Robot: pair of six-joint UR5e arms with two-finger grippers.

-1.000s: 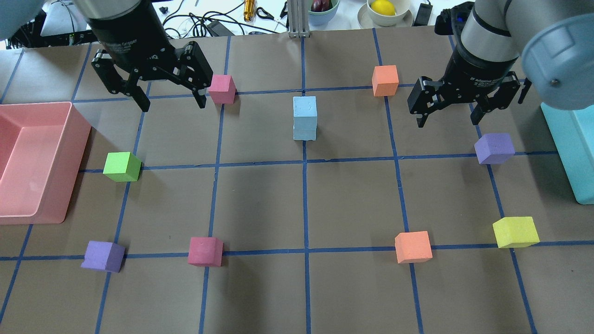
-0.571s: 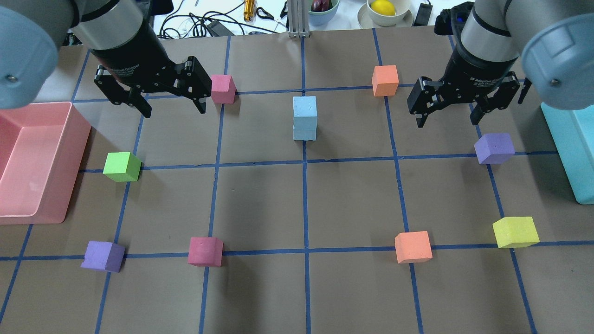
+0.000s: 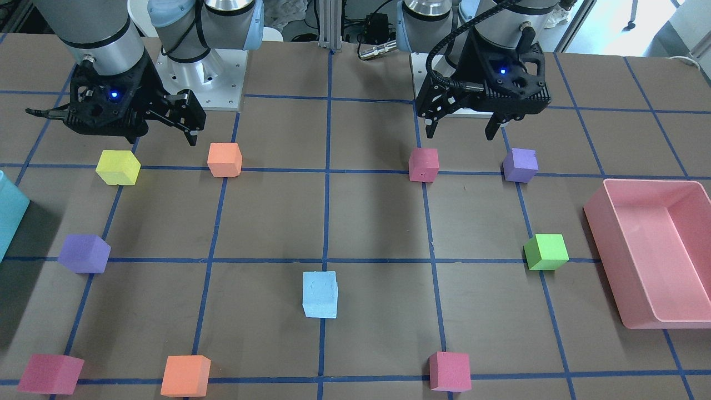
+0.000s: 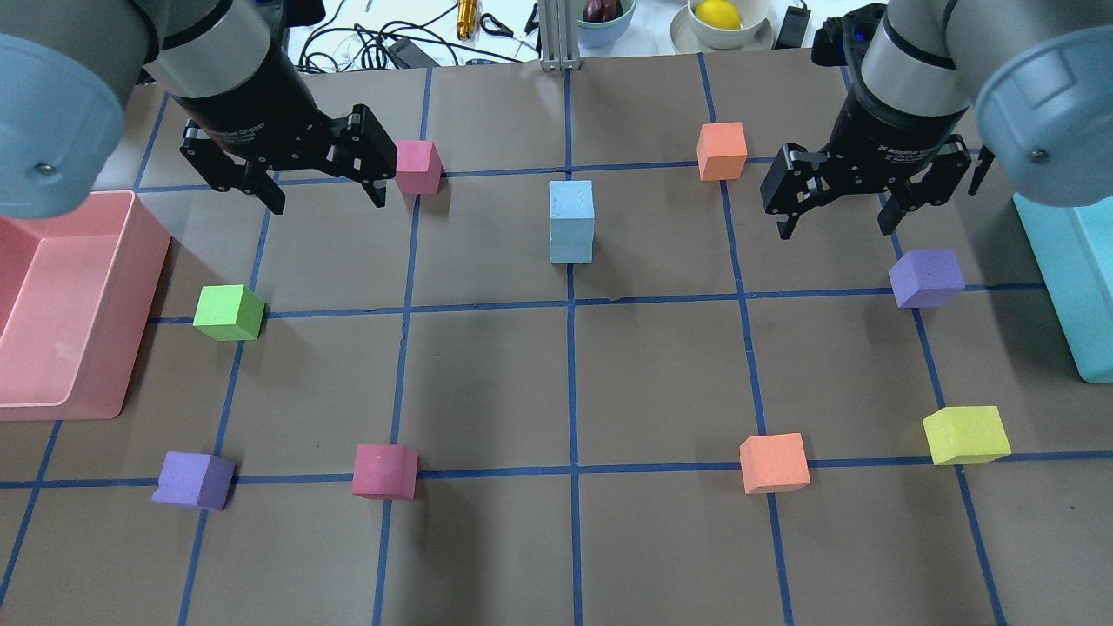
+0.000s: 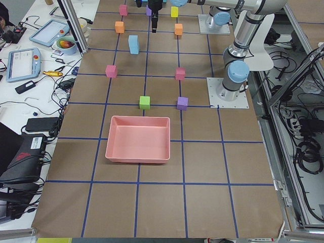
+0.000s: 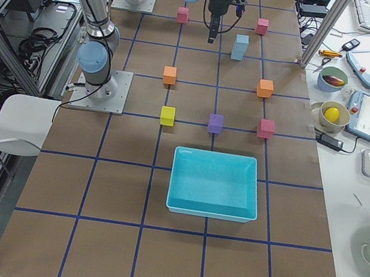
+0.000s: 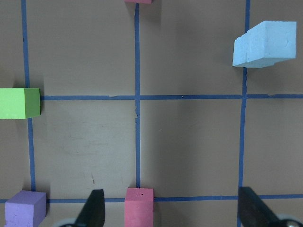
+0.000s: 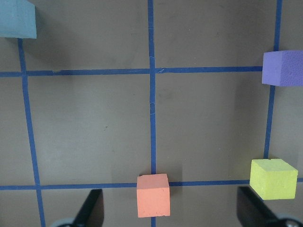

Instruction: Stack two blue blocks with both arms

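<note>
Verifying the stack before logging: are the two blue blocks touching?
Touching. Overhead view: the upper blue block rests directly on the lower blue block, only a seam between them.

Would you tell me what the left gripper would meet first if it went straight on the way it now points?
Can't say for sure: the left wrist view shows the pink cube near one finger of the open left gripper, but depth is unclear: that finger may clip it or land on the table.

Table held: stacked blue blocks centre; pink bin my left; teal bin my right; green cube; yellow cube; purple cubes, orange cubes, two each; three pink cubes.
</note>
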